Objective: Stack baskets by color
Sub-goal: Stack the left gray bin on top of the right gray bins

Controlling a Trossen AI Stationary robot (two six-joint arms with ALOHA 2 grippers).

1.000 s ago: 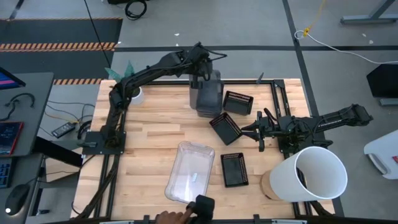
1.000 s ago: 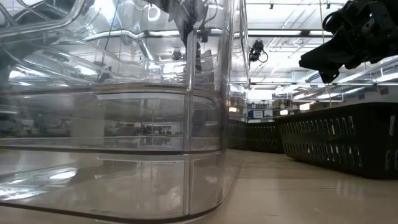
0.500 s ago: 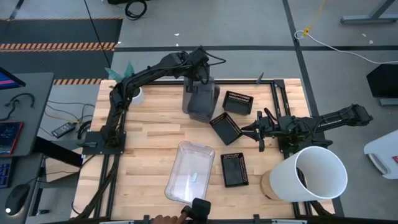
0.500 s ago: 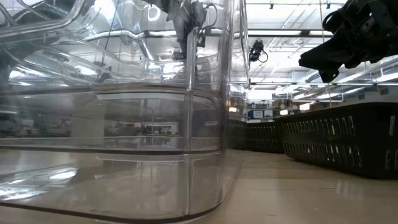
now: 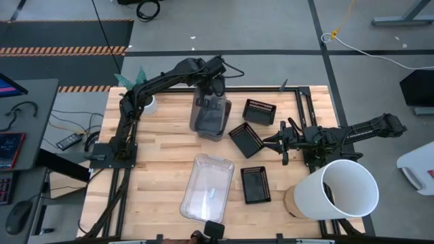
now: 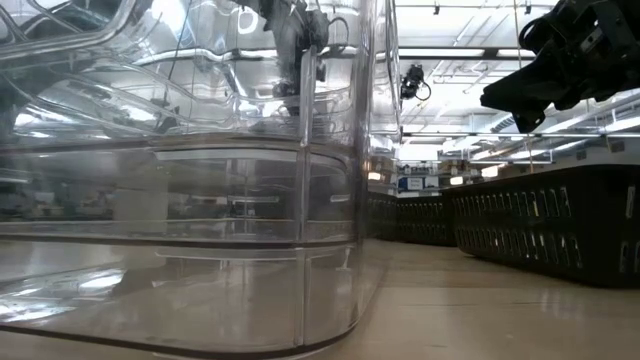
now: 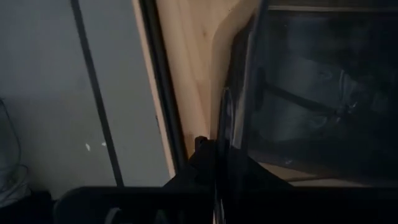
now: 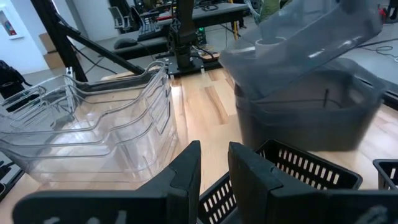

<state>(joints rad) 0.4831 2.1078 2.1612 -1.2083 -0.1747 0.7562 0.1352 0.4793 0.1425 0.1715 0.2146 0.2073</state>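
Note:
A smoky grey basket [image 5: 209,108] hangs tilted at the table's far middle, with my left gripper [image 5: 215,87] shut on its far end. Under it a second grey basket [image 8: 311,118] rests on its base on the wood. A large clear basket [image 5: 207,188] lies near the front. Three black slatted baskets [image 5: 260,112] [image 5: 246,139] [image 5: 255,184] sit to the right of these. My right gripper [image 5: 268,144] waits level beside the middle black basket, its fingers [image 8: 186,174] slightly apart with nothing between them. My left gripper pinches the held grey basket's far end wall at its rim [image 7: 231,118] between its two fingers. The fingers come steeply from above. The basket hangs tilted below them, lifted clear of the table, its lower end over the second grey basket.
A big white bucket [image 5: 342,190] lies on its side at the front right. A small white pot [image 5: 148,103] stands at the far left. A dark object [image 5: 214,230] shows at the near edge. Bare wood lies left of the clear basket.
My left gripper has tipped further down and shifted a little toward the table's left and near side. The held grey basket has swung with it toward the left and near, staying in the grip. The person's hand at the near edge has drawn back.

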